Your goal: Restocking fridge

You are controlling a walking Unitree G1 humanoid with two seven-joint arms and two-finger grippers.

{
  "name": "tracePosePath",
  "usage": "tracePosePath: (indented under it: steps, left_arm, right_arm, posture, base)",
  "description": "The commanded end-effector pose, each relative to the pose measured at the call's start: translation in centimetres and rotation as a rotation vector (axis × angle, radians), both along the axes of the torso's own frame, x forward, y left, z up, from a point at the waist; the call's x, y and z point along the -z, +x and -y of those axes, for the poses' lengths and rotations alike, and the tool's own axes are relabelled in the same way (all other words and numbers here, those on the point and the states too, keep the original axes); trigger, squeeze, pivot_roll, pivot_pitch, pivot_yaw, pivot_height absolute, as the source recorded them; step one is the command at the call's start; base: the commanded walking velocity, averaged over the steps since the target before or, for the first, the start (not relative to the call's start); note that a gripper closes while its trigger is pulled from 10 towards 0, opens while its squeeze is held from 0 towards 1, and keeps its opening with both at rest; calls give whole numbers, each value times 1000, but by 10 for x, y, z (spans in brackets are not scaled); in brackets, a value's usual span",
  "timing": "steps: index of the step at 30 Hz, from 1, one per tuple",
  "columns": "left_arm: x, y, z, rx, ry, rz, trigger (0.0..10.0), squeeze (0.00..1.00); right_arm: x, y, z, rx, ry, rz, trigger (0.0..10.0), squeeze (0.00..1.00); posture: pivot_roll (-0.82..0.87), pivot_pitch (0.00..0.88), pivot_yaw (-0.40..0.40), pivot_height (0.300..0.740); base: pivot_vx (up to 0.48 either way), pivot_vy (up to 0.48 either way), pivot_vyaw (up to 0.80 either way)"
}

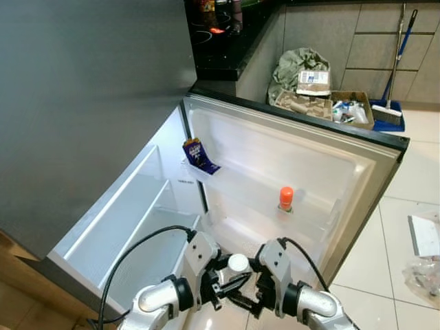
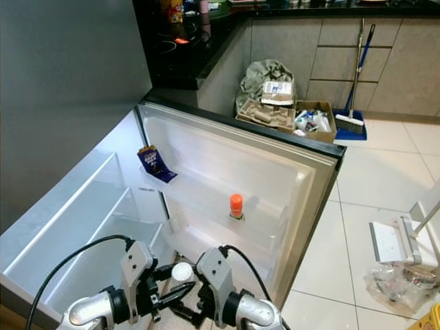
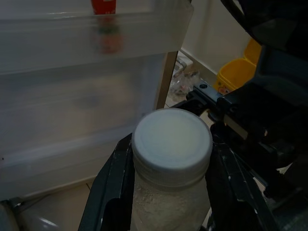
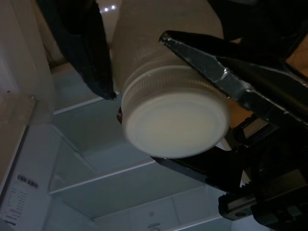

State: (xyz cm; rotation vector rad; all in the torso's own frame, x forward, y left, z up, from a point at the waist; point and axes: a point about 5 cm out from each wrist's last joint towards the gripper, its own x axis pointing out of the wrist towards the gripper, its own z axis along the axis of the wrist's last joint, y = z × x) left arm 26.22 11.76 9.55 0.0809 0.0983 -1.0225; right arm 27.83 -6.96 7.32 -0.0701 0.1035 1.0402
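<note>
Both arms meet low in front of the open fridge, and a white-capped bottle [image 1: 238,263] stands upright between them, just before the bottom edge of the fridge door [image 1: 357,172]. The left tool [image 3: 168,192] is clamped on the bottle: in the left wrist view its two black fingers [image 3: 113,187] press on either side of the neck, just under the wide white cap. The right tool [image 4: 192,115] also has the bottle between its fingers, one dark finger lying along the cap's rim and another passing under it, but whether they press on it or merely bracket it I cannot tell. The door stands swung wide, its white inner side facing up towards the head camera. On its middle shelf an orange-capped bottle [image 1: 286,199] stands, and on the same shelf, at the hinge-side corner, a dark blue packet [image 1: 200,155] leans tilted. The fridge's inner shelves [image 1: 130,227] are lit and pale. Beyond the door's top edge, on the tiled floor, sit a cardboard box [image 1: 354,110] of odds and ends, a grey-green bag [image 1: 295,65] and a blue broom [image 1: 392,103] against the cabinets.
</note>
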Motion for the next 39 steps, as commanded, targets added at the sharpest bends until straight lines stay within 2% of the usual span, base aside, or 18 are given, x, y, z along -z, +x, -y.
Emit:
tracePosePath:
  steps: [1,11,12,13,14,15,23,33,34,35,37,39]
  left_arm:
    - [6,-3,-1,1,11,-27,0,0]
    - [5,-2,-2,-7,13,-22,0,0]
    - [4,-1,-2,-11,15,-17,0,0]
    - [4,-1,-2,-13,17,-14,0,0]
    - [4,-1,-2,-13,17,-14,0,0]
    - [3,1,-3,-17,17,-8,0,0]
    - [0,4,-6,-25,16,3,0,0]
    - [2,4,-8,-23,39,5,0,0]
    - [3,5,-12,-32,59,10,0,0]
    - [3,5,-12,-32,59,10,0,0]
    - [1,9,-23,-64,89,25,0,0]
    - [-4,12,-31,-90,96,41,0,0]
  right_arm:
    - [-4,-3,-6,-20,36,3,10000,1000]
    - [-1,-4,-5,-12,13,11,10000,1000]
    - [2,-6,-3,-16,-9,8,10000,867]
    - [5,-7,-2,-23,-28,3,10000,529]
    - [5,-7,-2,-23,-28,3,10000,529]
    - [14,-13,4,-38,-83,-13,10000,0]
    - [40,-33,29,-9,-181,-91,10000,0]
    - [51,-32,52,116,-236,-102,10000,0]
    - [56,-32,63,171,-284,-96,10000,0]
    - [56,-32,63,171,-284,-96,10000,0]
    - [63,-30,81,284,-329,-110,10000,0]
    - [64,-30,93,367,-338,-121,10000,0]
  posture:
    - [-81,169,61,740]
    - [-78,170,59,740]
    - [-78,170,59,740]
    - [-78,170,59,740]
    - [-78,170,59,740]
    - [-77,170,59,740]
    - [-80,173,65,740]
    - [-81,170,63,740]
    - [-81,170,62,740]
    - [-81,170,62,740]
    - [-80,170,58,740]
    - [-79,169,55,740]
  base:
    - [0,0,0]
    - [0,0,0]
    - [0,0,0]
    - [0,0,0]
    - [0,0,0]
    - [0,0,0]
    - [0,0,0]
    - [0,0,0]
    - [0,0,0]
    - [0,0,0]
    - [0,0,0]
    - [0,0,0]
